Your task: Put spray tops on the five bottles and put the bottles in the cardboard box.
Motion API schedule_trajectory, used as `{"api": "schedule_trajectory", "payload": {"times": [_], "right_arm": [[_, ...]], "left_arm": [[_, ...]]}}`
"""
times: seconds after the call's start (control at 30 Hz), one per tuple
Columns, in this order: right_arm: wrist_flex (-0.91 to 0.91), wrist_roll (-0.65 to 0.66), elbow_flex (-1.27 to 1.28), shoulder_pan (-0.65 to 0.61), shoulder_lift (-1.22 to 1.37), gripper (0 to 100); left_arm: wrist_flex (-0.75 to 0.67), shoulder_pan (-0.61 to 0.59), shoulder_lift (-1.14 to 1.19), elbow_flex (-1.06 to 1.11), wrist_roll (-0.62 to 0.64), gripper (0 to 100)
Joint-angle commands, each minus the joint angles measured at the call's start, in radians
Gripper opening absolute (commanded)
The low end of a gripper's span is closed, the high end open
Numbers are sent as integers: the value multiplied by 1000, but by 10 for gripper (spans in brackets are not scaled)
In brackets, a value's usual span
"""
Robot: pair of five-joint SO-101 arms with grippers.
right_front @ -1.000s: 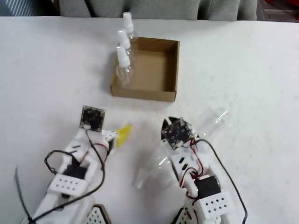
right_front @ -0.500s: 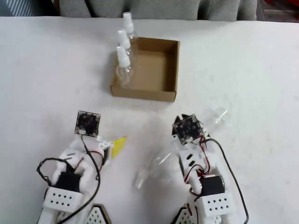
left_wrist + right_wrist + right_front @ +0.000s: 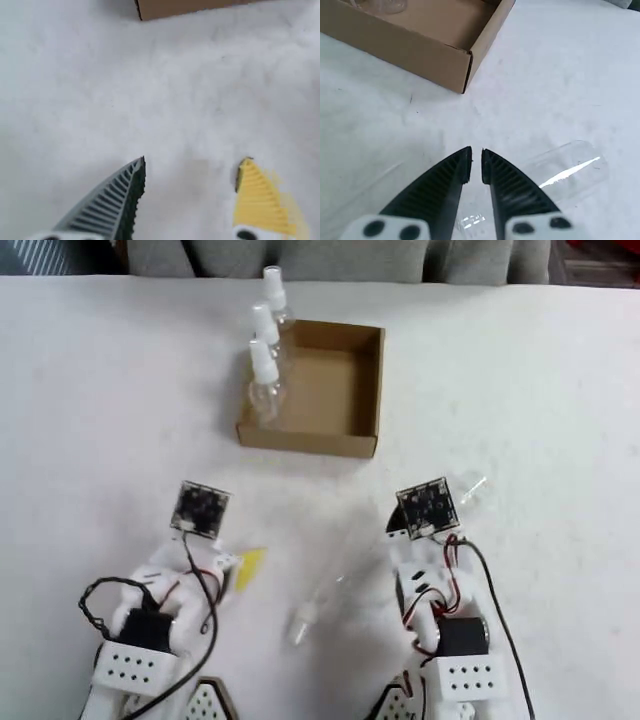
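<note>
Two clear bottles lay on the white table (image 3: 120, 370) on the robot's side of the cardboard box (image 3: 310, 440), and either looked liable to roll away if clipped. The capless bottle (image 3: 568, 169), round, smooth and on its side, rested just beside the right gripper (image 3: 476, 159), whose black fingers (image 3: 445, 185) were drawn almost together on nothing. A descent with the fingers that narrow would likely have shoved the bottle rather than straddled it. The capped bottle (image 3: 322, 602) lay farther from the box, between the left arm (image 3: 160, 610) and the right arm (image 3: 445, 610), its spray top (image 3: 300, 626) pointing away from the box, and a sweep by either arm could have knocked it aside. Three bottles (image 3: 264, 380) fitted with tops stood in a row along the box's left wall, apparently inside it; a careless drop beside them could have toppled them, and the light box might have slid if bumped. The right arm was folded low on the robot's side of the box's right corner, its gripper angled down at the table and toward the box. The left arm sat equally low, opposite the box's left corner and well apart from it, with the left gripper (image 3: 192, 169) spread wide and empty, one grey finger (image 3: 115, 200) and one yellow (image 3: 257, 200), over bare table.
</note>
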Motion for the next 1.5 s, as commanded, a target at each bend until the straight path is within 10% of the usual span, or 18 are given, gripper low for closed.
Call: {"api": "schedule_trajectory", "payload": {"times": [0.0,0.8,1.47], "right_arm": [[5,-8,-52,10,-13,18],[219,-127,-269,185,-2,18],[467,-46,-568,-217,410,19]], "left_arm": [[-3,-8,-24,2,-58,94],[-28,-74,-19,2,-69,57],[-31,-74,-19,2,-69,59]]}}
